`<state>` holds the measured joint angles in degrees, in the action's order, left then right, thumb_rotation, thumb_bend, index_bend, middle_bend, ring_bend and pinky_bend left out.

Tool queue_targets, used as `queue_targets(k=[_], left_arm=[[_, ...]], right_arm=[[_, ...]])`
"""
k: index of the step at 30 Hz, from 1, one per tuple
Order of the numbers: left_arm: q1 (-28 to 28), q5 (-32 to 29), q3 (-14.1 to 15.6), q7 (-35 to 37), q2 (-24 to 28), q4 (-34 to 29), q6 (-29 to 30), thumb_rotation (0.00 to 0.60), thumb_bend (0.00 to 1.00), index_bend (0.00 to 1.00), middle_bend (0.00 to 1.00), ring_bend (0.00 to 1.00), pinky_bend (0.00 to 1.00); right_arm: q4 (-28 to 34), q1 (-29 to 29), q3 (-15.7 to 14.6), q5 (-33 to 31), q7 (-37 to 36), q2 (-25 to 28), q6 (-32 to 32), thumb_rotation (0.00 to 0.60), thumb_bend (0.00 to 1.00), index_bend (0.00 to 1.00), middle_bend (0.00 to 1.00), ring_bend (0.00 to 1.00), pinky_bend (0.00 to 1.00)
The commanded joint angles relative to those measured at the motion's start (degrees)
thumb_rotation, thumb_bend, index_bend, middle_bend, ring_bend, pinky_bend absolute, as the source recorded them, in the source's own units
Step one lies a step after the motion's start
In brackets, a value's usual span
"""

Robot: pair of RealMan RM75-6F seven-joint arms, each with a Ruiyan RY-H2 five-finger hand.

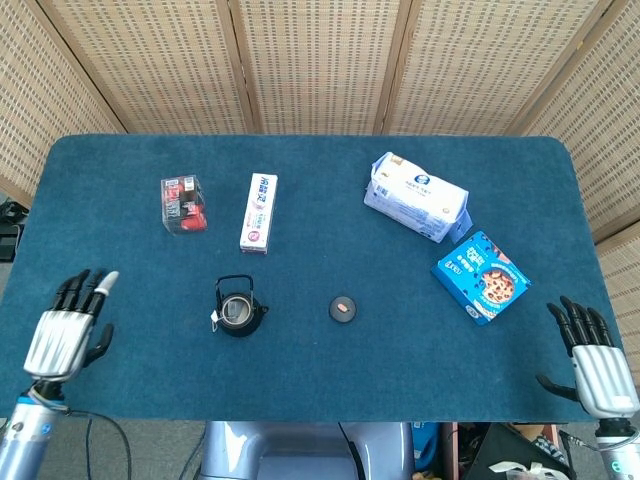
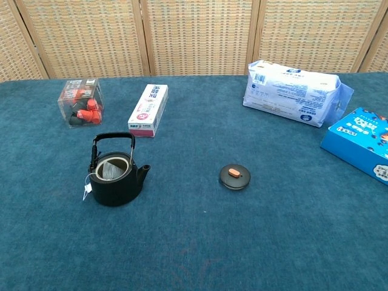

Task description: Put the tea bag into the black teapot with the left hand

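Inside black teapot [image 2: 115,180]: tea bag [image 2: 109,170] | left robot hand [image 1: 66,335], right robot hand [image 1: 592,363]: fingers apart, empty

1. Teapot [image 2: 115,179] sits front-left on the table [image 2: 194,254]; tea bag [image 2: 110,170] inside it, tag [image 2: 87,188] hanging outside on its left.
2. Lid [image 2: 234,176] to the right of the teapot, well apart.
3. Clear box [image 2: 81,102] and carton [image 2: 148,110] behind the teapot, box further left.
4. Wrapped pack [image 2: 296,91] back-right; biscuit box [image 2: 361,142] just in front and to its right.
5. Left hand [image 1: 68,330] at the table's front-left edge, right hand [image 1: 590,362] over the front-right corner.
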<state>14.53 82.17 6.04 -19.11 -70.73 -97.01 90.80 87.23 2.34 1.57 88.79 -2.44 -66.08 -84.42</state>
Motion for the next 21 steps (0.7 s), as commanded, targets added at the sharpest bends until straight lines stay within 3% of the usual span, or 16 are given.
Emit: queue_targets(k=[1, 10, 21], left_arm=[[-2.0, 0.6, 0.3, 1.4, 0.3, 1.0, 1.3, 0.600, 0.36, 0.00, 0.00, 0.00, 0.00], [-7.4, 0.9, 0.6, 3.9, 1.3, 1.8, 4.7, 0.600, 0.36, 0.00, 0.00, 0.00, 0.00], [-9.3, 2.4, -0.2, 4.3, 1.7, 2.1, 4.7, 0.600, 0.36, 0.00, 0.00, 0.00, 0.00]], right_arm=[[0.2, 0.2, -0.1, 0.3, 0.2, 0.0, 0.0, 0.600, 0.06, 0.00, 0.00, 0.00, 0.00], [0.7, 0.6, -0.2, 1.1, 0.9, -0.1, -0.2, 0.600, 0.06, 0.00, 0.00, 0.00, 0.00], [0.7, 0.9, -0.2, 1.2, 0.8, -0.4, -0.1, 0.600, 0.06, 0.00, 0.00, 0.00, 0.00]])
